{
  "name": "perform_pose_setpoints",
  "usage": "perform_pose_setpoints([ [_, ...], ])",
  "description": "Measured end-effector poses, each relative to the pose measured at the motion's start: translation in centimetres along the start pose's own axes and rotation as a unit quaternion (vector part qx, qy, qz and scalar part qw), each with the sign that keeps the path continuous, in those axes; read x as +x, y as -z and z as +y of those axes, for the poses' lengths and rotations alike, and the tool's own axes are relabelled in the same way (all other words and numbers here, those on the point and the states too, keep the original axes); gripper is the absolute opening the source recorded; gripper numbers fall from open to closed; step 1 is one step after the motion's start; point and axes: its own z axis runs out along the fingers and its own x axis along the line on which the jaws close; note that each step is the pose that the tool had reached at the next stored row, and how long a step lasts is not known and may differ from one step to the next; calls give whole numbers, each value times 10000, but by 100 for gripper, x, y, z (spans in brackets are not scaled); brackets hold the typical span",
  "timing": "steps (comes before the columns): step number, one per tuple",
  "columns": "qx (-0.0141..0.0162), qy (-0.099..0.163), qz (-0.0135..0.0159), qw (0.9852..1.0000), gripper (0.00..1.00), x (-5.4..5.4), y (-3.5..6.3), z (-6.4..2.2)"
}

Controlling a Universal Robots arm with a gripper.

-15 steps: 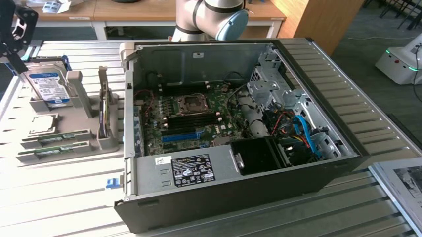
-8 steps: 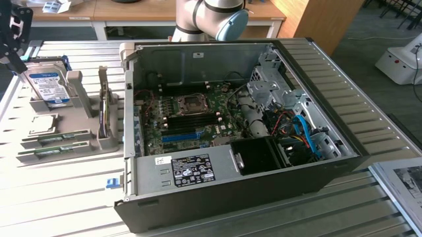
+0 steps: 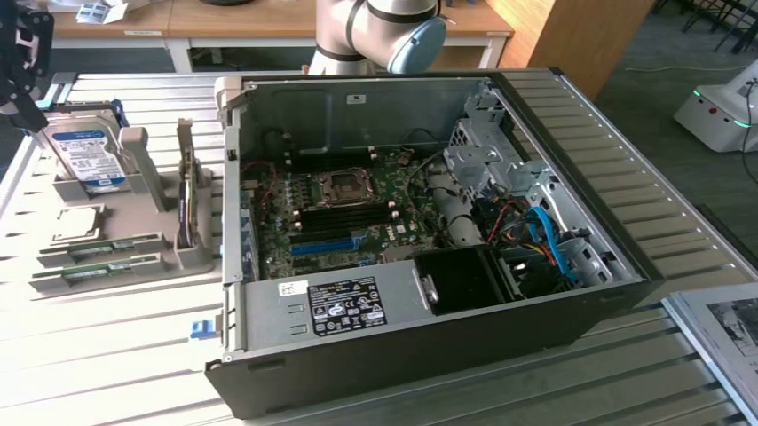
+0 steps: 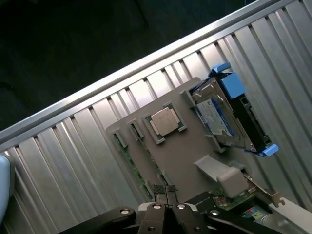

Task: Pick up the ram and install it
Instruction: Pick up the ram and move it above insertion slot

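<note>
We find the gripper [image 4: 165, 191] closed and empty above the tray [image 4: 180, 156]. The ram [image 3: 99, 249] lies in that tray, at nine o'clock from the case [image 3: 474, 355] in the exterior view.

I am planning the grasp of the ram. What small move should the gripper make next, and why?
Probably open the gripper: its jaws are shut and hold nothing, while the ram lies in the grey holder, near the gripper in the wrist view.

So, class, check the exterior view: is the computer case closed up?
No, the computer case lies open on its side, with the motherboard inside in plain sight.
</note>
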Motion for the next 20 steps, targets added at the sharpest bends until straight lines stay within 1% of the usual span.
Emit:
perform_pose_setpoints([
  [3, -4, 177, 8, 9998, 10, 0, 0, 0],
  [6, -8, 351, 16, 9994, 10, 0, 0, 0],
  [10, -14, 628, 28, 9980, 10, 0, 0, -1],
  [16, -24, 1041, 47, 9945, 10, 0, 0, 0],
  [20, -29, 1293, 58, 9916, 10, 0, 0, 0],
])
